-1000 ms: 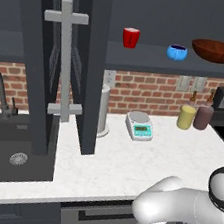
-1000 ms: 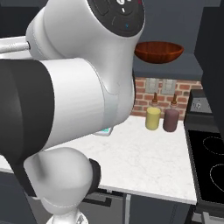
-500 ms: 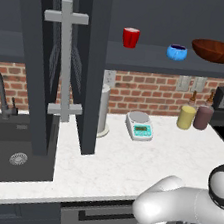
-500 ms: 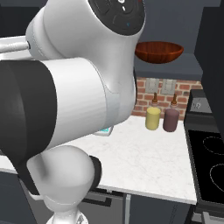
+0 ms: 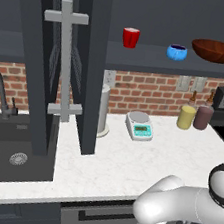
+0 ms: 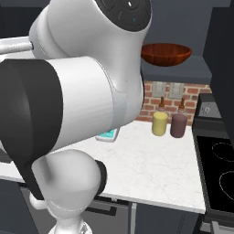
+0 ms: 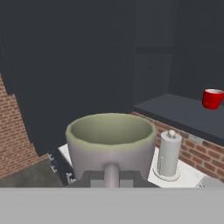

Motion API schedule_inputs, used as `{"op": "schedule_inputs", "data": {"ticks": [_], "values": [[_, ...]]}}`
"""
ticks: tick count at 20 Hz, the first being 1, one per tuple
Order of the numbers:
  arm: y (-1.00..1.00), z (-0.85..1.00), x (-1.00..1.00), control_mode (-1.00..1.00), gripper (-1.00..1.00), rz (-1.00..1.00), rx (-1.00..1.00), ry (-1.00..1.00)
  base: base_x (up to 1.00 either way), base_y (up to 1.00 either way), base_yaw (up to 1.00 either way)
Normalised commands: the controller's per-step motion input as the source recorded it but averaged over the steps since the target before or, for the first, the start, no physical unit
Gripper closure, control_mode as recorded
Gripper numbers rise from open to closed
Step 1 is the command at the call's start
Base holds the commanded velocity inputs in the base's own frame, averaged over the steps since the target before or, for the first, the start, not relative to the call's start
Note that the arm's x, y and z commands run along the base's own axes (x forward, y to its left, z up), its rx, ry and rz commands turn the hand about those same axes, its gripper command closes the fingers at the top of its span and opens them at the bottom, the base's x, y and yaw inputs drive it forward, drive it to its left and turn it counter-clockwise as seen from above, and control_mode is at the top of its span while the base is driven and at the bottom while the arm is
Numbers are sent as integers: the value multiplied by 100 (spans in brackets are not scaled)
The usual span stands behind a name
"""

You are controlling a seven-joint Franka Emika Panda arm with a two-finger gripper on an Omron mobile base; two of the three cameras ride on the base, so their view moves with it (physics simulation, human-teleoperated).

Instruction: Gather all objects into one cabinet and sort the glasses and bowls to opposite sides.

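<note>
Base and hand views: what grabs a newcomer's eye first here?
In the hand view, the pale mug looms right in front of the camera, gripped by its handle. In the left base view, the open cabinet shelf carries the red cup, blue bowl and wide brown bowl in a row.

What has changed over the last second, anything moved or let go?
Little visibly changed. The red cup, blue bowl and brown bowl sit on the cabinet shelf as before, and the arm has shifted slightly. In the hand view the claw is shut on the mug.
</note>
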Motion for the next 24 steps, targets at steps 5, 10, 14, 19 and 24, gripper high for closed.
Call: {"op": "schedule_inputs", "data": {"ticks": [5, 10, 14, 19, 24], "values": [[37, -1, 3, -100, 100, 0, 0, 0, 0, 0, 0], [87, -15, 30, -100, 100, -8, 2, -3, 0, 0, 0], [49, -47, 97, -100, 100, -12, 8, -2, 0, 0, 0], [11, -52, 100, -100, 100, -5, 25, -9, 0, 0, 0], [-1, -85, 73, -100, 100, 0, 50, -36, 0, 0, 0]]}}
